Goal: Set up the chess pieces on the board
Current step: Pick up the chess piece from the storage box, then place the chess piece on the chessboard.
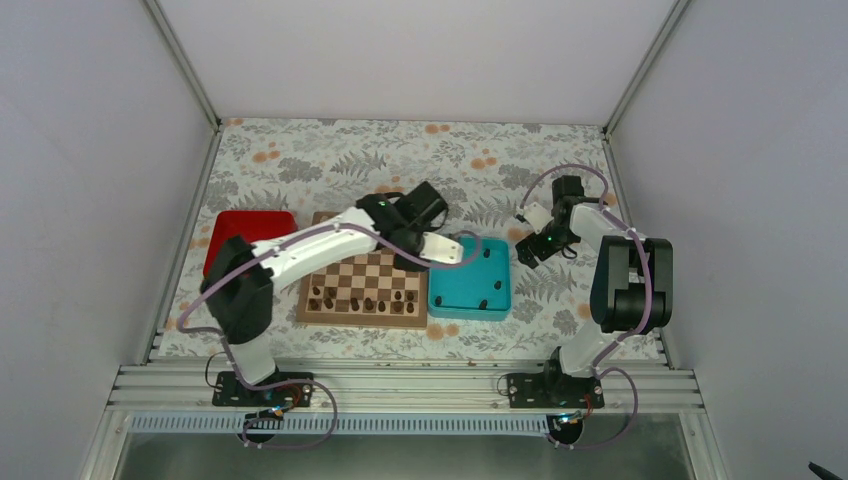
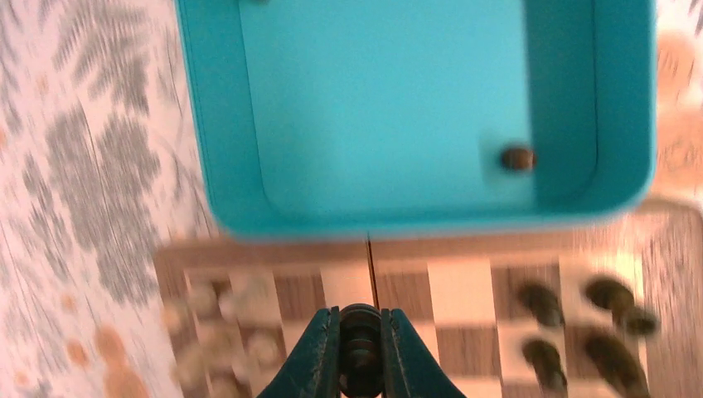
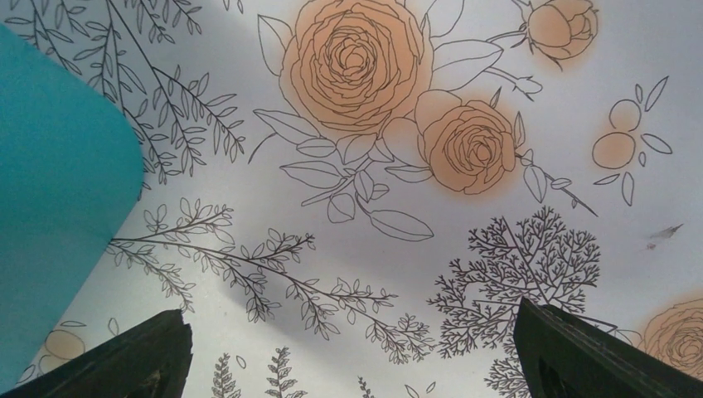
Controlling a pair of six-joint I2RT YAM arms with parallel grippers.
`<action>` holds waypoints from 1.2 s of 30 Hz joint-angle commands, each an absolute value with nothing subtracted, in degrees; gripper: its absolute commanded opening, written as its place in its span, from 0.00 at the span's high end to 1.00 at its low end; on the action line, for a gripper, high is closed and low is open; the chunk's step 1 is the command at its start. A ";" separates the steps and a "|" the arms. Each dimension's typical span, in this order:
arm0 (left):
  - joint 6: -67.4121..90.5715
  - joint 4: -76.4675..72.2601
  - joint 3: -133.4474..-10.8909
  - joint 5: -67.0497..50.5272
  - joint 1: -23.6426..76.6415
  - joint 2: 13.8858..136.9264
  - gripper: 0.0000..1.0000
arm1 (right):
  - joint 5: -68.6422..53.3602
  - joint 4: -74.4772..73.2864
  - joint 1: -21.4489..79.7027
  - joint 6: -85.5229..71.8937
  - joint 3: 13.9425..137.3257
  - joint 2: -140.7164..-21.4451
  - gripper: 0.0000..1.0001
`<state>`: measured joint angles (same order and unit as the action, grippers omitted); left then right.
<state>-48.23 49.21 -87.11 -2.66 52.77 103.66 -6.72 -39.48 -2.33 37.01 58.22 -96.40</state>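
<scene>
Left gripper (image 2: 361, 317): we see it hanging over the right edge of the board (image 1: 345, 275), right where the wood meets the teal tray (image 1: 468, 282).
Left fingers (image 2: 319, 352): the two teal pads are pinched in on a single dark piece (image 2: 361, 358), which sits upright between them.
Right gripper (image 3: 350, 308): it hangs over bare floral cloth (image 1: 330, 160) towards the right edge of the table, just past the tray's right side.
Right fingers (image 3: 133, 361): they are spread wide, with nothing between them but printed roses and ferns.
Board: it lies near the table's near edge, left of centre, and the tray sits just beside it on the right.
Chess pieces (image 1: 365, 302): we count a cluster of dark ones standing on the rows closest to the near edge (the wrist view blurs them, so we cannot name the figures).
Left in the tray: a few small dark pieces are scattered about, one (image 2: 517, 157) close to a corner.
Pale pieces (image 2: 224, 332): these are soft blurs on the board's far squares.
Red tray (image 1: 255, 225): it sits by the left edge, just beyond the board's far-left corner.
</scene>
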 commanded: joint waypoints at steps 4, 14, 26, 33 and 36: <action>-45.83 47.95 -70.83 -0.20 43.58 90.62 0.90 | -6.43 -39.49 -2.51 36.81 58.27 -96.24 0.00; -46.08 46.69 -55.82 -1.08 35.33 79.07 0.90 | -6.05 -40.03 -2.55 36.10 58.95 -97.32 0.00; -45.07 43.69 -47.19 -2.87 34.19 77.37 0.90 | -5.55 -39.81 -2.49 35.96 58.67 -98.20 0.00; -43.95 43.04 -45.91 -4.83 34.10 77.52 0.90 | -5.44 -39.65 -2.54 35.98 58.49 -98.54 0.00; -43.82 43.03 -45.70 -5.19 34.10 77.62 0.90 | -5.36 -39.64 -2.63 35.97 58.45 -98.54 0.00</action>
